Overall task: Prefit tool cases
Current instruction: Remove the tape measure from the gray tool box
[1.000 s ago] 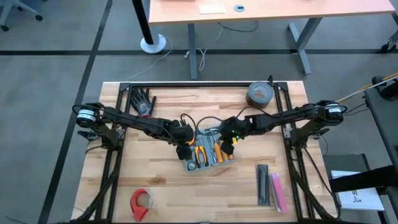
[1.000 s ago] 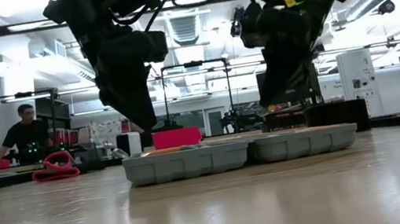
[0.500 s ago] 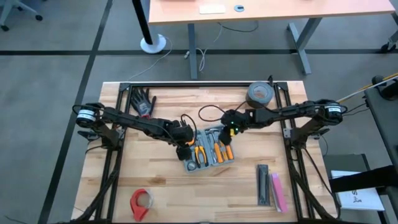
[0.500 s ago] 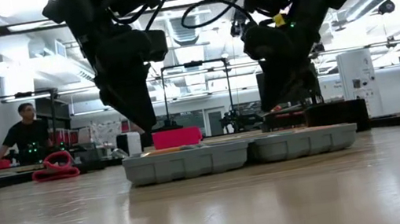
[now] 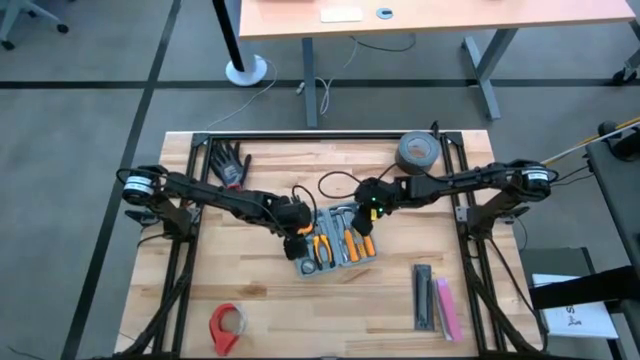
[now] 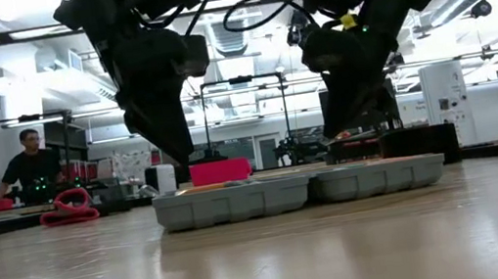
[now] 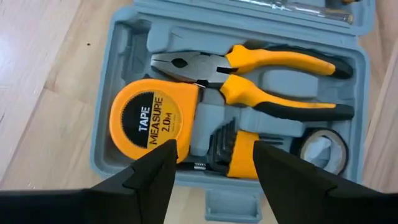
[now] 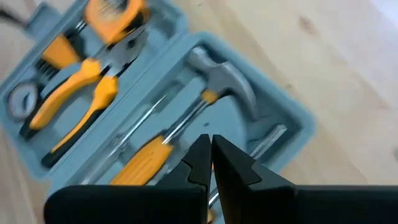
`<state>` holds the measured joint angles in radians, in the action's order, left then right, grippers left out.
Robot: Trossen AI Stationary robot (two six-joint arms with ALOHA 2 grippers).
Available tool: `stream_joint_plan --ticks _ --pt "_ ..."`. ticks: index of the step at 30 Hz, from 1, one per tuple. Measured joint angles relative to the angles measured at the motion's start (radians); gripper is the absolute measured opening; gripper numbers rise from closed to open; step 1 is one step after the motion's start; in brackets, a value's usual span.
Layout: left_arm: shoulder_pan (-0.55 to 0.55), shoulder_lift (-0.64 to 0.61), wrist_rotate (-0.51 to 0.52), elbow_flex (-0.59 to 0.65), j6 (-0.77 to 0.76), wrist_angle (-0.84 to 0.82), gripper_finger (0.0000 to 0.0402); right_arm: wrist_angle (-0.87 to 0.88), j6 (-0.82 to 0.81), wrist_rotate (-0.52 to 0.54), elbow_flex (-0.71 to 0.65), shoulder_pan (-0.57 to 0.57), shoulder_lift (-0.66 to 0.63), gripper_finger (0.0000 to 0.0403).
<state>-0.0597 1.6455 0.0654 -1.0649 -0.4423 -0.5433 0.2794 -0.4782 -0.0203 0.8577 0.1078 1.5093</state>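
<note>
The left gripper (image 7: 211,165) is partly open above the case (image 5: 335,243), holding nothing. The right gripper (image 8: 210,155) is closed and empty over the hammer (image 8: 211,78). The case lies open on the tabletop (image 5: 270,300), tools in its slots.

- I'm working in a robotics lab or workshop: my wooden table (image 5: 250,285) stands on grey carpet tiles.
- Beyond the table, a desk (image 5: 440,20) on metal legs.
- Looking level across the table, I see ceiling strip lights (image 6: 238,2), metal frames and shelving behind it.
- Behind the table's far edge, a person (image 6: 33,167) sits at a bench.
</note>
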Motion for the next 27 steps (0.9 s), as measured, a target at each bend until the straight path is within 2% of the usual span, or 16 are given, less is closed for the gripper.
stream_joint_plan --ticks 8,15,21,27 --pt "0.044 0.001 0.001 -0.006 0.013 0.022 0.0222 0.001 0.072 -0.007 0.000 -0.045 0.000 0.0000" --pt "0.070 0.001 0.049 -0.022 -0.097 0.036 0.0247 0.000 0.079 0.021 0.000 -0.045 0.000 0.0000" --pt "0.078 0.027 0.021 -0.021 -0.205 -0.006 0.0264 0.000 0.089 0.021 0.001 -0.045 0.000 0.0000" --pt "0.077 0.071 -0.005 -0.021 -0.206 -0.026 0.0262 0.008 0.090 0.021 0.001 -0.047 0.000 0.0000"
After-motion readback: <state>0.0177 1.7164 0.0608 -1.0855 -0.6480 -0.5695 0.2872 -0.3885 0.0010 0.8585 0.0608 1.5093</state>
